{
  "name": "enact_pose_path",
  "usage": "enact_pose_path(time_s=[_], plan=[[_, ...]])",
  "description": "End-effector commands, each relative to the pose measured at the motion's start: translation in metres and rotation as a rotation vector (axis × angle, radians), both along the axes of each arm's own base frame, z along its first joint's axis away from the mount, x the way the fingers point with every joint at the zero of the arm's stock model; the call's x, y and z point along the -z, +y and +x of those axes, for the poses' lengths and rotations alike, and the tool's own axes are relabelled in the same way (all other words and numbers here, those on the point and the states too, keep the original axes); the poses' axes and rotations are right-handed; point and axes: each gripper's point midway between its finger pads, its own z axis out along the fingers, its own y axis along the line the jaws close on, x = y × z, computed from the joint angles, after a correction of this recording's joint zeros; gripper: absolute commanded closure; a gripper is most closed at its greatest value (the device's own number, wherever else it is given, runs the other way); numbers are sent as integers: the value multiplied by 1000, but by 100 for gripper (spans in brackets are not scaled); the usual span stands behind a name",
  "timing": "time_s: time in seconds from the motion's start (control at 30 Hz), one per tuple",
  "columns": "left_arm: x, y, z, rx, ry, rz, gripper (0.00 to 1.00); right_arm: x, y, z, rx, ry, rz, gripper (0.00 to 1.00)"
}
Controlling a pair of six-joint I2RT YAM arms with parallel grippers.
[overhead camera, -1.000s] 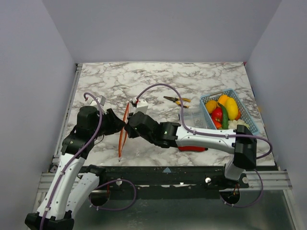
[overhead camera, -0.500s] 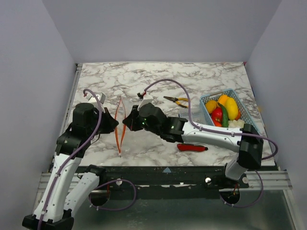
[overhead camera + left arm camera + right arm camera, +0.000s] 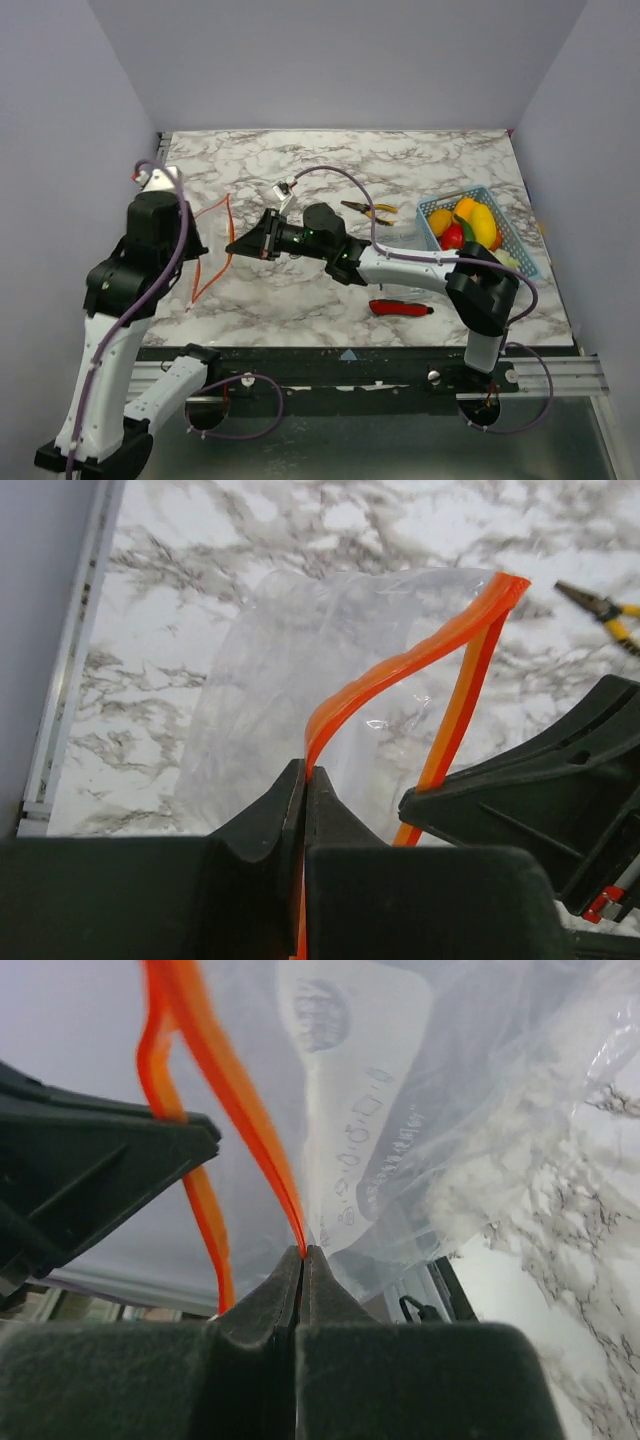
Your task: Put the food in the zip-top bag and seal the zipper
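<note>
The zip-top bag [image 3: 212, 250] hangs above the table's left side, held between both grippers with its mouth pulled open. My left gripper [image 3: 197, 247] is shut on one lip of the orange zipper [image 3: 400, 665]. My right gripper [image 3: 233, 248] is shut on the opposite lip [image 3: 235, 1110]. In the left wrist view the clear film [image 3: 290, 670] hangs beyond the closed jaws, and the right gripper's black finger [image 3: 540, 780] sits close on the right. The food [image 3: 465, 228], yellow, orange, red and green pieces, lies in the light blue mesh basket [image 3: 510, 245] at the right.
Yellow-handled pliers [image 3: 370, 209] lie mid-table behind the right arm. A red-handled knife [image 3: 400, 308] rests near the front edge. A clear rigid box [image 3: 400, 245] stands just left of the basket. The grey wall runs close along the left arm.
The left gripper has closed on the zipper's lip and swung left and up. The right gripper followed leftward. The orange rim, narrow before, now gapes wide between them.
</note>
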Motion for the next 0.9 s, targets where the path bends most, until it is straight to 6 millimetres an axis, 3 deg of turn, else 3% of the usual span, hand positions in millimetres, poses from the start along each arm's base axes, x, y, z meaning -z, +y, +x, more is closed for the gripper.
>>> enact_pose_path(time_s=[0.0, 0.1, 0.2, 0.3, 0.43, 0.57, 0.73, 0.87], plan=[[76, -33, 22, 135, 276, 47, 100, 47, -19, 10, -48, 101, 23, 100], [109, -85, 34, 339, 342, -83, 100, 112, -46, 29, 61, 141, -162, 100], [136, -114, 38, 453, 401, -131, 100, 159, -73, 38, 162, 103, -410, 100], [152, -112, 38, 474, 438, -88, 100, 195, -111, 49, 291, 95, -626, 98], [154, -108, 42, 464, 384, -67, 100, 218, -143, 58, 390, 79, -822, 95], [155, -111, 44, 471, 325, -86, 100, 213, -143, 59, 399, 34, -855, 90], [160, -109, 43, 464, 331, -81, 100, 190, -135, 61, 374, -4, -850, 80], [166, -105, 44, 455, 341, -60, 100, 158, -138, 55, 353, -46, -800, 58]])
